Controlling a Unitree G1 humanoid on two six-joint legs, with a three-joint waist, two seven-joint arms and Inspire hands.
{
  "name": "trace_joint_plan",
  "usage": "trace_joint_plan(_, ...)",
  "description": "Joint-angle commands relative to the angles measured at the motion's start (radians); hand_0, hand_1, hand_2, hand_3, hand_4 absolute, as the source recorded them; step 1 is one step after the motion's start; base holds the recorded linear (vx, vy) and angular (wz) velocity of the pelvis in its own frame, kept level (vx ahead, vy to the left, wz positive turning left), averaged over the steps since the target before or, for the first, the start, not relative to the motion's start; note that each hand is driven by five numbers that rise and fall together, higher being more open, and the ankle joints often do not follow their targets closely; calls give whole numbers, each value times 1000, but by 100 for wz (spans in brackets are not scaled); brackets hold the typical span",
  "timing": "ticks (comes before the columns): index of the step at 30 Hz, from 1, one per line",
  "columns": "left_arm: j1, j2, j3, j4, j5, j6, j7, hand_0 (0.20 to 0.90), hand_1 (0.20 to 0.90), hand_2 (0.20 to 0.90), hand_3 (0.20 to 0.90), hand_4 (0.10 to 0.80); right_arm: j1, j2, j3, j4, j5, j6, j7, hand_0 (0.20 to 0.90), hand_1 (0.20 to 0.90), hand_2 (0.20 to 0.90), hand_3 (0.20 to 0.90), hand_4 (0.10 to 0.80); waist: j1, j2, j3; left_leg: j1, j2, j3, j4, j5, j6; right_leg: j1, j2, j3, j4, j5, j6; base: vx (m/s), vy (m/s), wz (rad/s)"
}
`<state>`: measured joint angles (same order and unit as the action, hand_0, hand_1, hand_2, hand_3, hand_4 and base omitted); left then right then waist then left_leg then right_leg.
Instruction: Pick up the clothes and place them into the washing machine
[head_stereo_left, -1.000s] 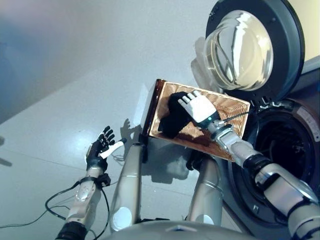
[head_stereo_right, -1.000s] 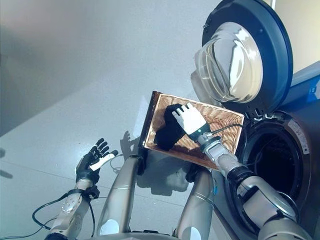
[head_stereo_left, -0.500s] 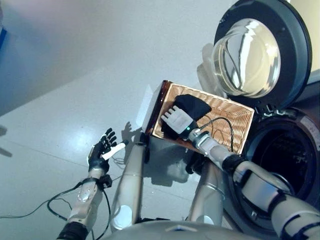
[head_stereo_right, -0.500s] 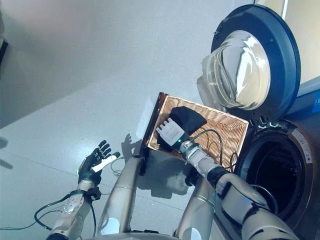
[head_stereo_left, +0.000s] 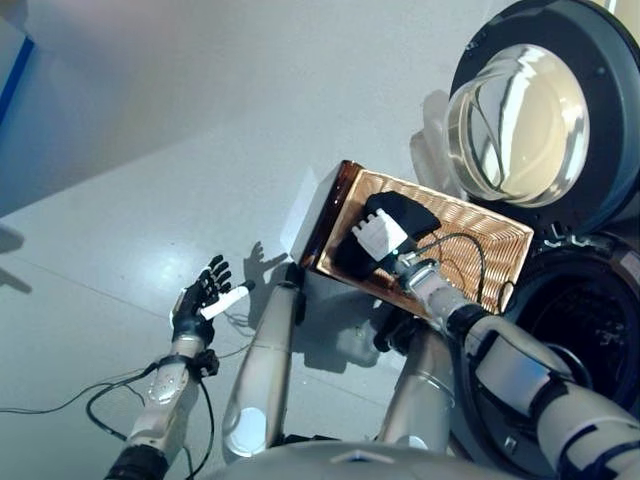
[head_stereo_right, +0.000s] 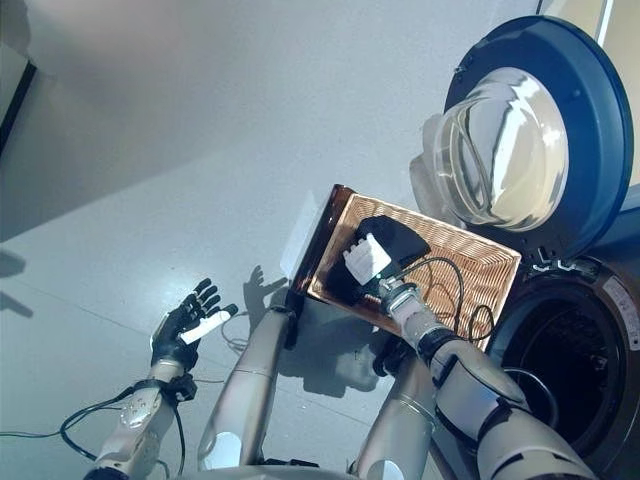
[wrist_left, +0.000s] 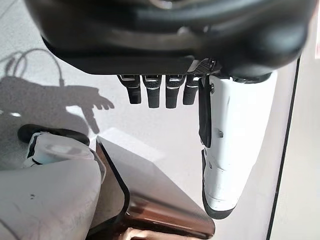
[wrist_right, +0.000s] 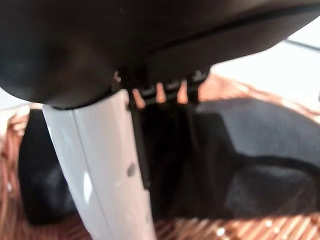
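A black cloth (head_stereo_left: 402, 218) lies in the shallow wicker basket (head_stereo_left: 480, 235), which rests beside the washing machine. My right hand (head_stereo_left: 378, 234) lies on the near end of the cloth, its white back facing up. In the right wrist view the cloth (wrist_right: 250, 150) spreads past the white thumb (wrist_right: 107, 165). My left hand (head_stereo_left: 203, 297) hangs open and empty over the grey floor, far left of the basket. The left wrist view shows its straight fingers (wrist_left: 155, 92).
The washing machine's round door (head_stereo_left: 535, 110) stands open behind the basket, its dark drum (head_stereo_left: 590, 330) to the right of it. A black cable (head_stereo_left: 460, 245) loops over the basket's wicker. Grey floor (head_stereo_left: 150, 150) stretches to the left.
My right hand has swung from the basket's middle to the near end of the black cloth. The whole view has shifted. The left hand has stayed put.
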<state>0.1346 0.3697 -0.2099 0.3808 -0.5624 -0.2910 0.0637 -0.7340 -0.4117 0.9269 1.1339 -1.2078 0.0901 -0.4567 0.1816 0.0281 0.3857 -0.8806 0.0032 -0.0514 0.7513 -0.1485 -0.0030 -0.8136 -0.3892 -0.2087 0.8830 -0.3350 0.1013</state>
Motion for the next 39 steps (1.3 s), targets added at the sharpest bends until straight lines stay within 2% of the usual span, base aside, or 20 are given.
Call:
trace_joint_plan(1, 54, 47, 17, -132, -1, -75, -4, 900, 900, 900, 900, 800, -87, -95, -33, 10, 3, 60, -29, 900, 900, 900, 900, 800, 19, 39, -29, 5, 1, -3, 16, -37, -28, -9, 41, 94, -29, 149, 23, 0, 0, 0)
trace_joint_plan(5, 55, 50, 19, -138, -2, -73, -7, 900, 900, 900, 900, 800, -91, -129, -40, 25, -3, 73, -21, 900, 900, 900, 900, 800, 18, 38, -30, 6, 3, -1, 12, -35, -30, -9, 39, 94, -26, 147, 24, 0, 0, 0)
trace_joint_plan(6, 56, 49, 20, -138, -4, -71, -10, 900, 900, 900, 900, 800, -88, -139, -43, 41, -7, 81, -14, 826, 826, 826, 826, 747, 18, 38, -32, 6, 1, 0, 11, -37, -29, -8, 39, 92, -26, 146, 23, 0, 0, 0)
trace_joint_plan(9, 56, 50, 24, -143, -3, -69, -14, 900, 900, 900, 900, 800, -75, -149, -53, 58, -11, 88, -7, 785, 785, 785, 785, 718, 15, 38, -33, 4, 1, -1, 12, -37, -30, -12, 36, 92, -24, 142, 22, 0, 0, 0)
trace_joint_plan(10, 60, 53, 25, -153, -3, -65, -19, 900, 900, 900, 900, 800, -76, -152, -53, 66, -15, 88, 2, 697, 697, 697, 697, 655, 14, 41, -34, 2, 2, -1, 12, -37, -30, -15, 35, 95, -21, 140, 21, 0, 0, 0)
trace_joint_plan(11, 61, 53, 25, -153, -3, -65, -19, 900, 900, 900, 900, 800, -76, -152, -53, 65, -15, 88, 2, 656, 656, 656, 656, 625, 14, 41, -34, 2, 2, -1, 12, -37, -30, -16, 35, 95, -21, 140, 21, 0, 0, 0)
trace_joint_plan(12, 63, 51, 26, -158, -6, -65, -21, 900, 900, 900, 900, 800, -73, -152, -56, 68, -16, 88, 6, 532, 532, 532, 532, 537, 14, 42, -33, -1, 1, 0, 15, -37, -30, -20, 34, 96, -17, 140, 20, 0, 0, 0)
trace_joint_plan(13, 65, 51, 27, -162, -6, -64, -21, 900, 900, 900, 900, 800, -74, -155, -56, 71, -18, 90, 8, 472, 472, 472, 472, 494, 15, 42, -32, -3, 2, 0, 15, -37, -30, -21, 34, 97, -16, 139, 20, 0, 0, 0)
trace_joint_plan(15, 68, 53, 32, -170, -8, -66, -23, 900, 900, 900, 900, 800, -78, -156, -56, 74, -18, 89, 11, 409, 409, 409, 409, 449, 15, 45, -30, -7, 1, 0, 20, -38, -29, -26, 35, 100, -11, 137, 18, 0, 0, 0)
trace_joint_plan(17, 69, 54, 34, -177, -11, -69, -24, 900, 900, 900, 900, 800, -85, -160, -55, 68, -20, 89, 13, 233, 233, 233, 233, 324, 15, 48, -26, -16, 0, -1, 28, -40, -30, -35, 33, 101, -3, 134, 17, 0, 0, 0)
trace_joint_plan(18, 69, 54, 34, -177, -12, -69, -24, 900, 900, 900, 900, 800, -85, -160, -55, 68, -20, 89, 13, 200, 200, 200, 200, 300, 15, 48, -26, -16, 0, -1, 29, -40, -30, -35, 33, 101, -3, 134, 17, 0, 0, 0)
trace_joint_plan(33, 73, 53, 48, -191, -8, -71, -18, 900, 900, 900, 900, 800, -89, -135, -94, 58, 19, 95, -9, 200, 200, 200, 200, 300, 15, 53, -30, -32, 1, -6, 30, -34, -32, -50, 33, 101, 14, 127, 13, 0, -1, 0)
trace_joint_plan(36, 69, 46, 53, -193, -2, -72, -8, 900, 900, 900, 900, 800, -74, -109, -174, 64, 108, 97, -42, 200, 200, 200, 200, 300, 12, 54, -27, -25, 3, -4, 20, -29, -31, -45, 34, 98, 5, 135, 15, 0, 0, 0)
trace_joint_plan(37, 66, 41, 58, -192, 2, -73, -1, 900, 900, 900, 900, 800, -57, -90, -241, 57, 196, 87, -72, 200, 200, 200, 200, 300, 8, 54, -26, -19, 4, 0, 11, -25, -29, -40, 38, 96, -3, 142, 16, 0, 0, 0)
trace_joint_plan(38, 66, 42, 58, -193, 2, -73, 0, 900, 900, 900, 900, 800, -56, -90, -242, 58, 197, 87, -73, 200, 200, 200, 200, 300, 9, 53, -26, -18, 4, 0, 11, -25, -29, -39, 38, 96, -4, 143, 16, 0, 0, 0)
trace_joint_plan(39, 62, 35, 69, -181, 6, -72, 8, 900, 900, 900, 900, 800, -37, -76, -308, 29, 299, 57, -94, 200, 200, 200, 200, 300, 1, 50, -25, -11, 6, 3, 3, -22, -28, -38, 42, 96, -9, 152, 18, 0, 0, 0)
